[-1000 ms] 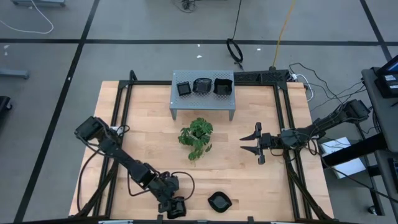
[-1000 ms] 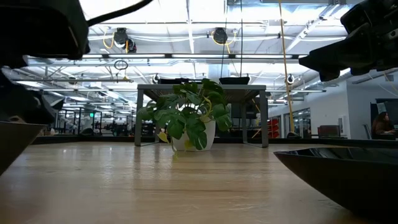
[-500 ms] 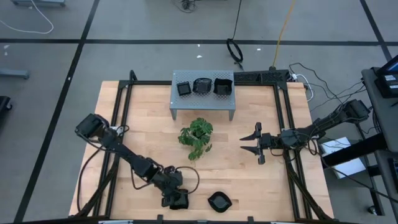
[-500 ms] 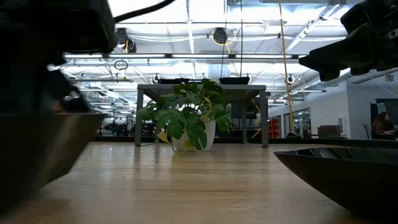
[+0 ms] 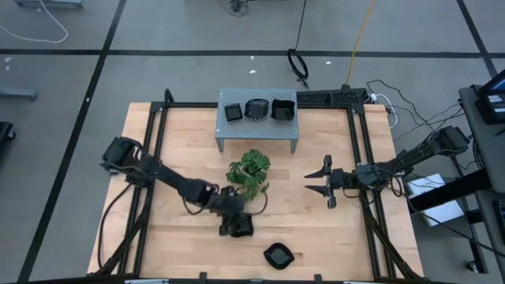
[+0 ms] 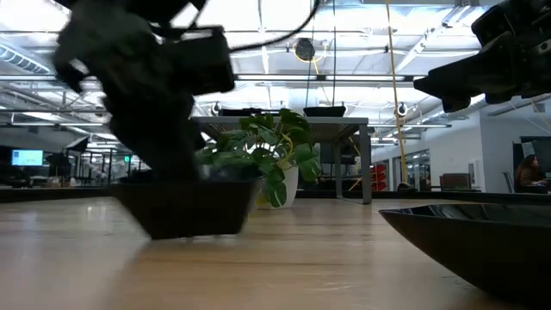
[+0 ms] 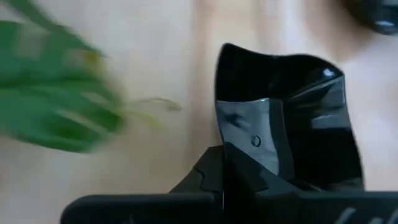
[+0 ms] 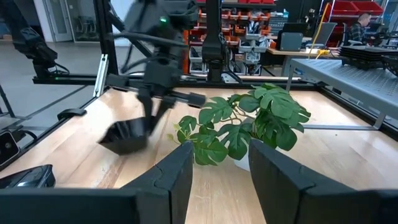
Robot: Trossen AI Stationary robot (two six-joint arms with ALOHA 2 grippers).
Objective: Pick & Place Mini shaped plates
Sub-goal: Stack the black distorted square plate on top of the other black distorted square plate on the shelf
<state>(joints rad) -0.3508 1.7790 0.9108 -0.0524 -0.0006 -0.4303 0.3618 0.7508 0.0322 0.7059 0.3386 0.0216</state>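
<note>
My left gripper [image 5: 237, 226] is shut on a small glossy black square dish [image 7: 292, 112], just near of the green potted plant [image 5: 249, 173]. The dish also shows in the low view [image 6: 185, 207] and in the right wrist view [image 8: 127, 137]. A second black dish [image 5: 278, 255] rests on its base near the table's near edge. Three more black dishes [image 5: 256, 109] sit on the grey perforated shelf [image 5: 237, 130] at the far side. My right gripper [image 5: 319, 182] is open and empty at the table's right. My left gripper holds the dish by its wall on the side nearest the wrist [image 7: 239, 124]. One finger [image 7: 252, 146] lies inside the dish; the other is outside the wall. The fingers come slanting down from above. The dish hangs a little tilted, clear of the table.
The plant's leaves [image 7: 56, 99] are close beside the held dish. The shelf stands on legs behind the plant. Black frame rails [image 5: 150, 158] run along the table's left and right sides. Bare wood lies between the plant and my right gripper.
My left gripper has carried the black dish from the table's near edge toward the far side and a little right, up to the plant. The gripper was part open before and has since shut on the dish.
</note>
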